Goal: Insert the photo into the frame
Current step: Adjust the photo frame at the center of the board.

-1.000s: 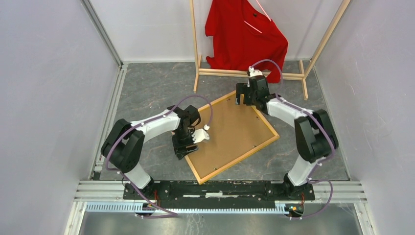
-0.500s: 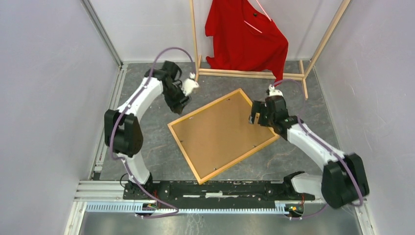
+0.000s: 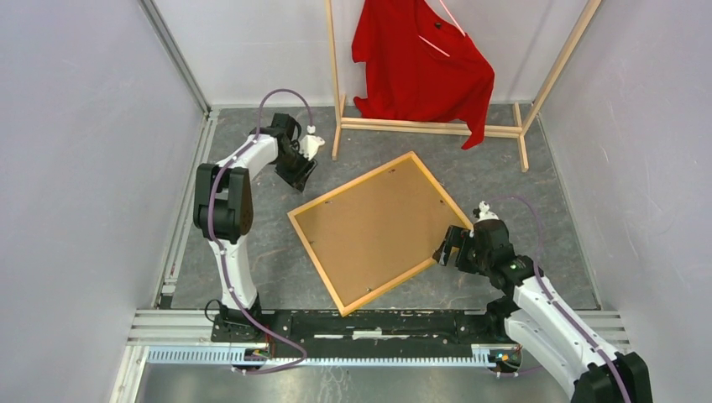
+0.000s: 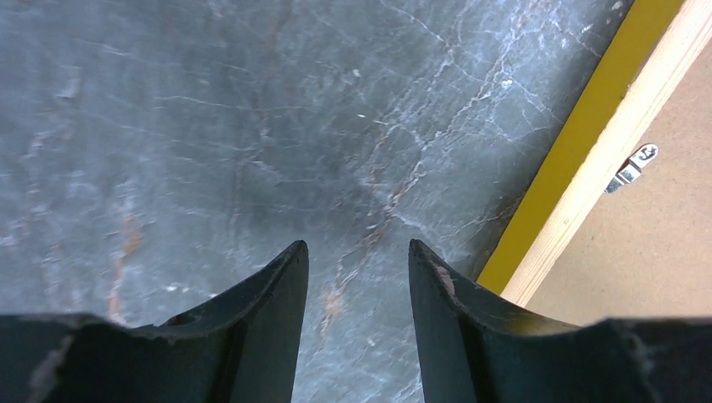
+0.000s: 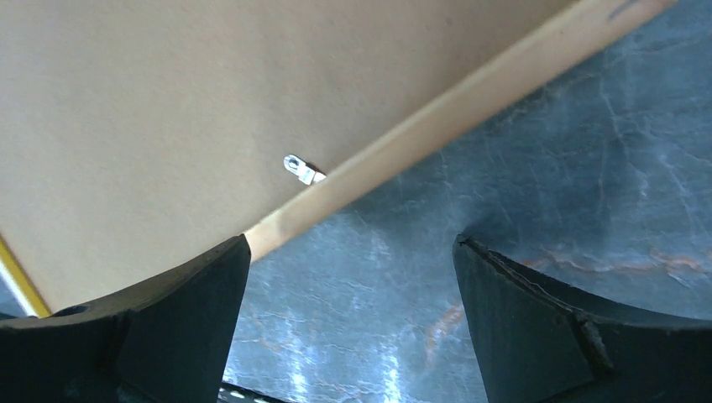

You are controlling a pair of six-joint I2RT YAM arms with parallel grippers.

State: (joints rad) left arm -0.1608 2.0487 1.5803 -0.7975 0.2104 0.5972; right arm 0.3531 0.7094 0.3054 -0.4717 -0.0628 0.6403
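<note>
Both empty: left tool [image 4: 358,248] part-open, right tool [image 5: 353,239] wide open, near face-down yellow-fronted rectangular wooden frame [image 3: 316,265]. Risk: prying brown backing board [image 3: 378,231] may skid frame across desk [image 3: 252,243]

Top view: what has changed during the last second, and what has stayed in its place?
The left end effector left the frame's left side and swung toward the far wall, now over bare table. The right end effector drew back from the frame's far corner to its right corner. Both are open and hold nothing. The frame, back side up, the rack and the red shirt stayed put.
</note>
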